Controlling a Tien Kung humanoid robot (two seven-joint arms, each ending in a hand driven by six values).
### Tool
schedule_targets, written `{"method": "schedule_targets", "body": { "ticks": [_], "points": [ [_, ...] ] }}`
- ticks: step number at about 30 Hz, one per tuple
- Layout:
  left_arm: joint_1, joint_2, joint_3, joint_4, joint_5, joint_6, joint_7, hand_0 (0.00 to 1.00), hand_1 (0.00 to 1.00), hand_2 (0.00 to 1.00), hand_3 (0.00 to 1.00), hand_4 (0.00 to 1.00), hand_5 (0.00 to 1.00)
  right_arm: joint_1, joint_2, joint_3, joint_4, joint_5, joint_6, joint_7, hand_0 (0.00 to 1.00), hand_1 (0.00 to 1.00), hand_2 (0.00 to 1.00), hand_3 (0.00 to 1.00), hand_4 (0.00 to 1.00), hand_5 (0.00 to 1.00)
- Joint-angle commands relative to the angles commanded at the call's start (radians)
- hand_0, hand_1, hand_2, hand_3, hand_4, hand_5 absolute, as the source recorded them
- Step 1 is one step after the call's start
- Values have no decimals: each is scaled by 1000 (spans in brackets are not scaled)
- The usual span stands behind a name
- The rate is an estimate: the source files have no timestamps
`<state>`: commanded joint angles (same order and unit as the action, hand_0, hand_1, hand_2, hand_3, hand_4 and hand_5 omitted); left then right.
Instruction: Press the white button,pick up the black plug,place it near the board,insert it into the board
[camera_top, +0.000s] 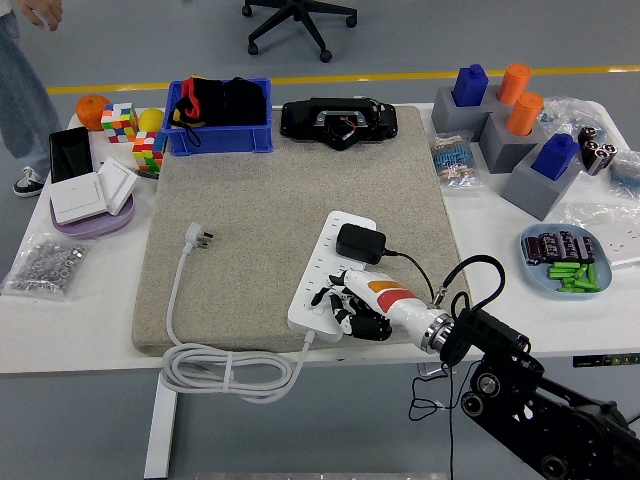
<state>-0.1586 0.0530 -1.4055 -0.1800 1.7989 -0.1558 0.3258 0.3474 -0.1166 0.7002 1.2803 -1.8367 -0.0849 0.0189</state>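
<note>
A white power strip (326, 262) lies on the beige mat (260, 200), its near end pointing at me. The black plug (360, 243) with its thin black cable sits on the strip's far half. My right hand (345, 302) lies over the strip's near end, most fingers curled and the index finger stretched left onto the strip's near end. Its fingertip (321, 298) sits just above the white button (315, 314). It holds nothing. The strip's own white cord (230, 370) coils at the mat's front, ending in a white plug (199, 236).
Along the back stand a blue bin (220, 118), a black device (340, 122) and colour cubes (122, 122). Grey blocks with blue and orange pegs (520, 125) and a blue plate (562, 264) are at the right. A person (25, 70) stands at the far left.
</note>
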Motion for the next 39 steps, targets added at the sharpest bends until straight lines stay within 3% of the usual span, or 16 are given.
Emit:
{"method": "schedule_targets", "body": {
  "ticks": [14, 39],
  "points": [
    [0, -1, -2, 0, 1, -1, 0, 691, 637, 615, 638, 560, 183, 5, -5, -16, -13, -3, 6, -2, 2, 2, 58, 585, 158, 2],
    [1, -3, -7, 0, -1, -1, 0, 691, 637, 615, 638, 562, 186, 22, -17, -35, -11, -118, 6, 2, 2, 2, 58, 574, 161, 2]
  ]
}}
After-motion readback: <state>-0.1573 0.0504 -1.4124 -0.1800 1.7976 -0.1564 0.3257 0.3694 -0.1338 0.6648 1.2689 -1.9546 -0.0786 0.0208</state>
